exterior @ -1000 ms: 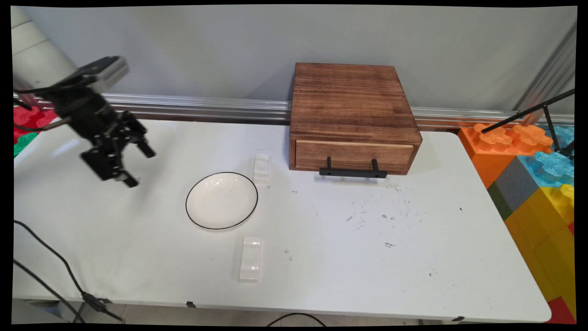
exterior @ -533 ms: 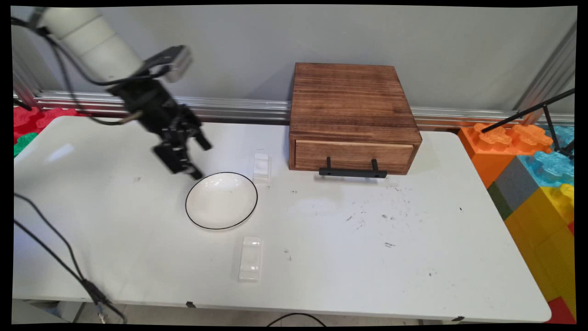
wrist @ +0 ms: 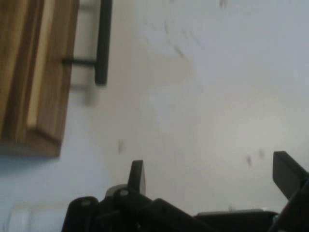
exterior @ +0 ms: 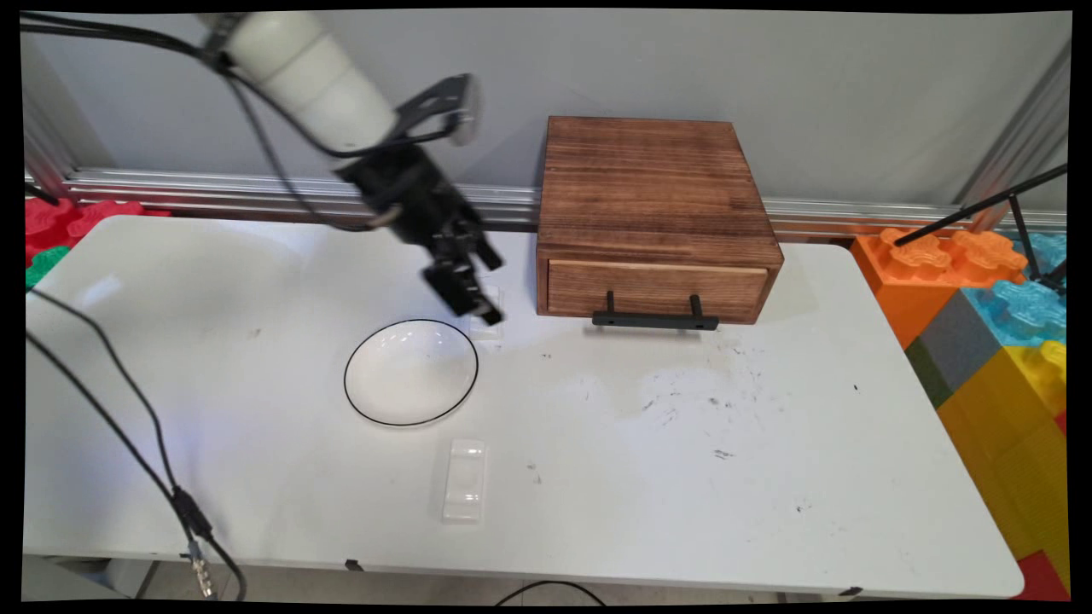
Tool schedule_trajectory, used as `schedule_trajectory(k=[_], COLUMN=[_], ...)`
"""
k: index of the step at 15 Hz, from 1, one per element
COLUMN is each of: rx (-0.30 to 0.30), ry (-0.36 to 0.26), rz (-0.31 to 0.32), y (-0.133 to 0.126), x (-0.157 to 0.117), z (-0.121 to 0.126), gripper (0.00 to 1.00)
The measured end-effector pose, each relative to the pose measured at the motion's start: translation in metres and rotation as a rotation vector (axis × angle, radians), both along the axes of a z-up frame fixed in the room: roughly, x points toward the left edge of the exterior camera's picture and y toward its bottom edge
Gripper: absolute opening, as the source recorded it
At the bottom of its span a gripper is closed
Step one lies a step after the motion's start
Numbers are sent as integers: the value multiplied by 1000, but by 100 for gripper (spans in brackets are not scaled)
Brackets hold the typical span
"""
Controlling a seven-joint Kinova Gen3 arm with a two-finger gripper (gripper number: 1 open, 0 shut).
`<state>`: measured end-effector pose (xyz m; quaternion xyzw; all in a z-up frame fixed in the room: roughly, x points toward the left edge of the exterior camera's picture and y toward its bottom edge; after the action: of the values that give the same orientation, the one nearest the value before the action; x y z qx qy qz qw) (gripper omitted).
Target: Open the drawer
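My black gripper [exterior: 488,286] hangs open above the table, over a small white ceramic rest [exterior: 486,317] that lies just behind the right rim of a white plate with a black edge [exterior: 410,372]. In the hand view the gripper [wrist: 212,174] shows two fingers spread wide with bare table between them. A wooden drawer box [exterior: 653,219] with a black bar handle [exterior: 655,321] stands to the gripper's right; the box [wrist: 34,77] and the handle [wrist: 102,41] fill the hand view's upper left. The drawer is shut. Nothing is held.
A second white ceramic rest [exterior: 465,479] lies near the table's front edge, below the plate. Large coloured toy blocks [exterior: 998,341] stand off the table's right end. Black cables [exterior: 128,409] hang over the table's left side. Scuff marks dot the table's middle.
The arm has swept from the table's far left to the right, past the plate's back rim, and the open gripper now hangs over the small rest beside the drawer box.
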<state>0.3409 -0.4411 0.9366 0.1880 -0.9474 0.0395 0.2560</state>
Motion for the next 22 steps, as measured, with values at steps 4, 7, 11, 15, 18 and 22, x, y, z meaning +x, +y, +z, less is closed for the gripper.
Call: schedule_trajectory(k=[4, 7, 11, 15, 18, 22], rx=[-43, -82, -121, -156, -175, -189], ry=[20, 14, 1, -20, -38, -59], rz=[14, 24, 24, 18, 12, 3], y=[-21, -36, -50, -59, -64, -69], x=[-47, -74, -100, -118, -130, -142], z=[-7, -18, -35, -52, -70, -92], gripper=[100, 100, 100, 100, 100, 100])
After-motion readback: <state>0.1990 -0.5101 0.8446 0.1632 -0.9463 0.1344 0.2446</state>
